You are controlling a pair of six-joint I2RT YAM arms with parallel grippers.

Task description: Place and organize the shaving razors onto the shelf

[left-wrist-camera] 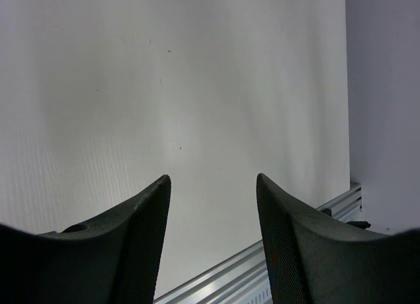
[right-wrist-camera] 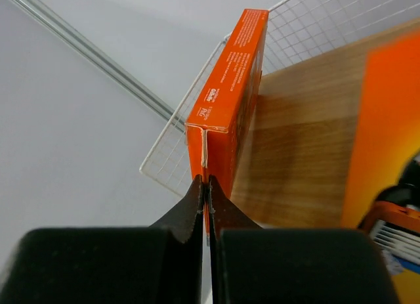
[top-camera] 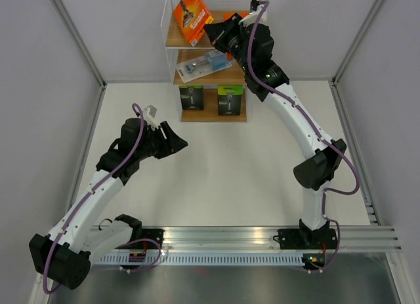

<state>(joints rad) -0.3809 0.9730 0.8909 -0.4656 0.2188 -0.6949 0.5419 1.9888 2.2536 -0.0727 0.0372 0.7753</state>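
Observation:
The shelf (top-camera: pixel 172 36) stands at the table's far side. An orange razor pack (top-camera: pixel 192 16) leans on its top board. My right gripper (top-camera: pixel 231 20) is up at that tier, shut on the thin end flap of a second orange pack (right-wrist-camera: pixel 226 113), which stands on edge over the wooden board (right-wrist-camera: pixel 302 159); in the top view only a sliver of that pack (top-camera: pixel 241 16) shows. The right wrist view has the right gripper (right-wrist-camera: pixel 205 186) pinching the flap. A light-blue blister pack (top-camera: pixel 203 66) lies on the middle tier. Two black packs (top-camera: pixel 191 97) (top-camera: pixel 230 99) stand on the bottom board. My left gripper (top-camera: pixel 174 141) (left-wrist-camera: pixel 213 179) hangs open over bare table.
The white wire mesh (right-wrist-camera: pixel 177 146) of the shelf's frame lies just beyond the held pack. Grey walls enclose the table on three sides. An aluminium rail (top-camera: pixel 230 238) (left-wrist-camera: pixel 289 251) runs along the near edge by the arm bases.

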